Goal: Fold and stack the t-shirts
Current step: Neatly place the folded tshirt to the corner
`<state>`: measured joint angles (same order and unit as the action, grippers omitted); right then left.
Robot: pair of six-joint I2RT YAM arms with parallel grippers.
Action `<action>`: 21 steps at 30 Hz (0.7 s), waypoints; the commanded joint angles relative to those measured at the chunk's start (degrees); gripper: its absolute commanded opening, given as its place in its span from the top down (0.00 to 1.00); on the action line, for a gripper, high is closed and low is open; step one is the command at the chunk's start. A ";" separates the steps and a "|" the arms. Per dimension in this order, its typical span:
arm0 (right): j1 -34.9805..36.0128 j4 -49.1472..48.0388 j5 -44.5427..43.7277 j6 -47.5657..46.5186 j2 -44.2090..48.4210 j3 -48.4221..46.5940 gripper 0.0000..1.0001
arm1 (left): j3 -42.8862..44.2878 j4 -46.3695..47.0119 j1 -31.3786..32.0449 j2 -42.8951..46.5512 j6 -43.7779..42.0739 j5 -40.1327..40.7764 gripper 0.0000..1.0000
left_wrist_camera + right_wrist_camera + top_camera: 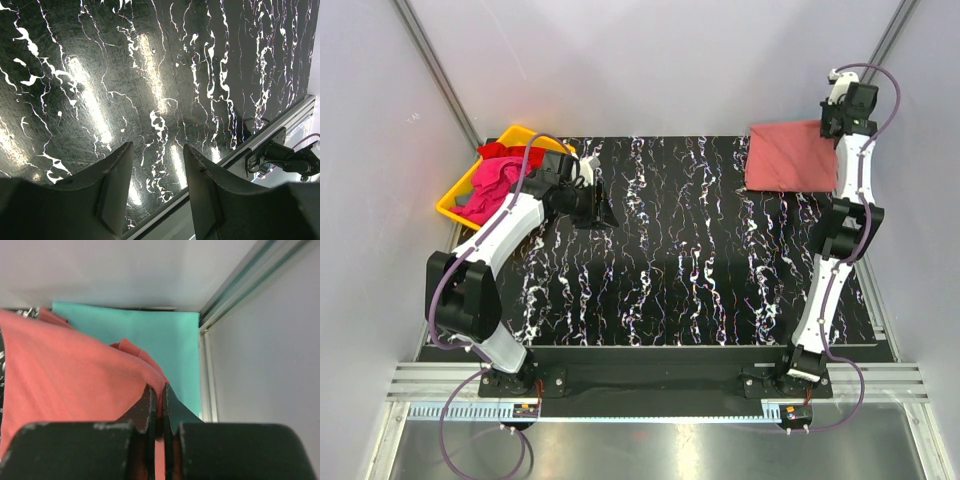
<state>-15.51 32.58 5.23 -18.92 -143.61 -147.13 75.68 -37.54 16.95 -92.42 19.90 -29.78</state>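
Our right gripper [159, 393] is reached out to the far right corner of the marbled black table [690, 260]. Its jaws are clenched, and they seem to be pinching the edge of the salmon-pink t-shirt [788, 155], though the fold hides just how much cloth they grip. That shirt lies folded on top of the turquoise t-shirt [167, 337], which shows flat beneath it along the back wall and the right side. Our left gripper [157, 182] hangs over bare table just beside the yellow tray [453, 205], its jaws parted and nothing between them. In the tray, at the far left corner, the magenta t-shirt [492, 180] and the red t-shirt [500, 150] lie crumpled together.
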 commanded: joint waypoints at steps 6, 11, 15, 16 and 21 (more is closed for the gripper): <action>-3.30 -14.03 2.67 5.38 -7.10 -5.18 1.00 | -0.18 2.30 0.28 1.11 -0.39 -0.98 0.50; -3.48 -24.74 0.57 4.85 -11.42 -5.51 0.62 | -0.53 2.29 0.45 0.40 -0.30 -1.07 0.50; -3.65 -28.88 1.00 5.38 -16.00 -10.81 0.13 | -0.80 2.91 1.07 -0.04 0.14 -1.42 0.50; -3.65 -29.32 1.09 5.64 -15.39 -10.29 0.12 | -0.80 3.08 1.15 -0.13 0.23 -1.68 0.50; -3.30 -29.15 4.52 8.63 -8.81 -2.65 0.05 | -1.50 4.67 1.68 0.05 1.10 -3.53 0.50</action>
<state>-19.29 8.32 7.25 -12.67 -159.81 -152.14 74.85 -35.90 18.15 -92.44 20.18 -30.50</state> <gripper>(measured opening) 0.948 0.504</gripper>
